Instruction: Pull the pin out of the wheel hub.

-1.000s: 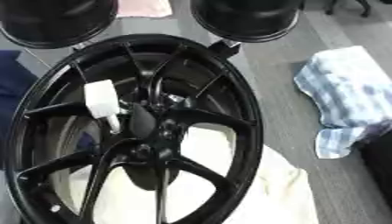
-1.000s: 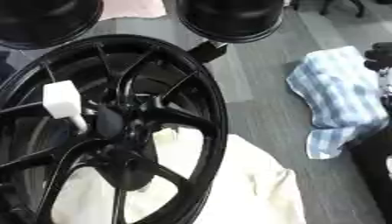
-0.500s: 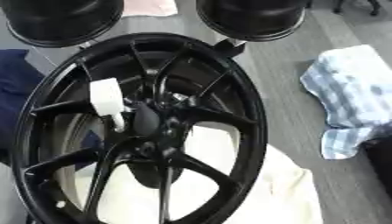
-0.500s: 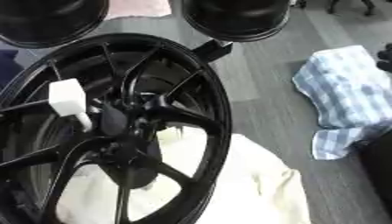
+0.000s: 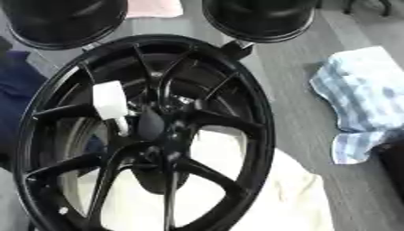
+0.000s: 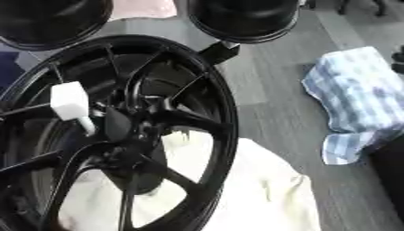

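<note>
step: reach not begun. white-capped pin [image 5: 110, 103] seated beside the centre of the black wheel hub [image 5: 150, 131]. only the right hand's fingertips in view; fingers' state cannot be told. next: grasp cap, pull outward.

Black wheel hub [image 5: 197, 117], white pin [image 5: 110, 100]; cream cloth [image 6: 268, 189] (beneath), blue-white checked cloth [image 5: 359, 97], grey floor [image 6: 268, 85].

A cream cloth [image 5: 284, 198] lies on the grey floor [image 6: 268, 76], a blue checked cloth [image 5: 363, 99] crumpled to the right, a pink cloth [image 5: 154, 6] at the far edge.
</note>
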Action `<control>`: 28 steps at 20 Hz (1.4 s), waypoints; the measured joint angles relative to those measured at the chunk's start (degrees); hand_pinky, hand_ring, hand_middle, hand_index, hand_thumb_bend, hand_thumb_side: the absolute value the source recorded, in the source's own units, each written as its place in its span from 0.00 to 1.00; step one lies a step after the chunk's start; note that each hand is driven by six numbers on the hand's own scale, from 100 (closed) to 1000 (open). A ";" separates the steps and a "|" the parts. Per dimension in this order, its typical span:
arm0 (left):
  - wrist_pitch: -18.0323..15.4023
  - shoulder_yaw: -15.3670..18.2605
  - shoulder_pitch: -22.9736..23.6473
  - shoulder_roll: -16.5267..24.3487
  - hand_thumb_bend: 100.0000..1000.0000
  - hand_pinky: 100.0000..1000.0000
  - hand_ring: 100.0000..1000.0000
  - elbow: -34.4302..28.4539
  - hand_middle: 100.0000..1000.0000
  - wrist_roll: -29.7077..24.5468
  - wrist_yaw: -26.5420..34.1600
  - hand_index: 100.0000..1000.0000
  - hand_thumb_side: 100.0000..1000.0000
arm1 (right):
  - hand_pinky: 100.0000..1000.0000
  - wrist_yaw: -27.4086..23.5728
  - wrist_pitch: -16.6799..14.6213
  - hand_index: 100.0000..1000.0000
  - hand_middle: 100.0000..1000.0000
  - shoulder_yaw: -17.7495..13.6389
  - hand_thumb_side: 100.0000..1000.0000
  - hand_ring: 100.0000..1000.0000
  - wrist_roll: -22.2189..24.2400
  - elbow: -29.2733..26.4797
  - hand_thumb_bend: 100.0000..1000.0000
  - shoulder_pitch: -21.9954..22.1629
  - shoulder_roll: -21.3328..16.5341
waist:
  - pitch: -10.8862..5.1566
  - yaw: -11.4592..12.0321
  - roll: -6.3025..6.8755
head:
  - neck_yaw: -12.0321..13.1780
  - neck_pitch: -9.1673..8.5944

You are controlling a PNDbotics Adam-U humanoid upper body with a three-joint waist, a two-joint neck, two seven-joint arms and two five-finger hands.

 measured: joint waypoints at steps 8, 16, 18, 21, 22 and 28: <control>7.36 -5.32 -6.37 -3.94 0.50 0.90 0.95 0.00 0.77 -2.10 -1.78 0.89 0.57 | 0.73 -0.87 0.41 0.55 0.64 0.51 0.41 0.71 0.54 0.00 0.13 -0.50 -0.03 | -0.06 -0.71 0.23 | 0.99 -0.96; 15.27 -9.03 -10.14 -7.33 0.64 0.90 0.95 -0.01 0.72 -0.78 -6.07 0.86 0.60 | 0.72 -1.38 0.73 0.55 0.64 0.62 0.41 0.71 0.85 0.00 0.13 -0.99 -0.03 | -0.14 -1.24 0.49 | 1.61 -0.98; 17.08 -9.96 -10.83 -8.32 0.65 0.92 1.00 -0.01 0.75 -0.29 -7.28 0.85 0.58 | 0.72 -1.58 0.80 0.55 0.63 0.65 0.41 0.71 0.92 0.00 0.13 -1.03 -0.03 | -0.23 -1.33 0.52 | 1.96 -0.95; 19.29 -11.42 -11.79 -9.88 0.64 0.89 0.98 0.00 0.73 0.53 -8.91 0.87 0.57 | 0.72 -1.83 0.91 0.55 0.63 0.79 0.41 0.70 1.00 0.00 0.13 -1.26 -0.03 | -0.34 -1.42 0.43 | 2.29 -0.90; 20.15 -11.88 -12.10 -10.42 0.62 0.89 0.97 0.00 0.72 0.73 -9.24 0.87 0.56 | 0.72 -1.97 0.97 0.55 0.63 0.85 0.41 0.70 1.03 0.00 0.13 -1.34 -0.03 | -0.35 -1.42 0.41 | 2.30 -0.88; 27.95 -13.58 -14.02 -13.59 0.63 0.89 0.98 0.00 0.74 2.15 -11.40 0.90 0.53 | 0.72 -2.61 1.36 0.55 0.63 0.97 0.41 0.70 1.30 0.00 0.14 -1.67 -0.03 | -0.70 -1.44 0.61 | 2.28 -0.39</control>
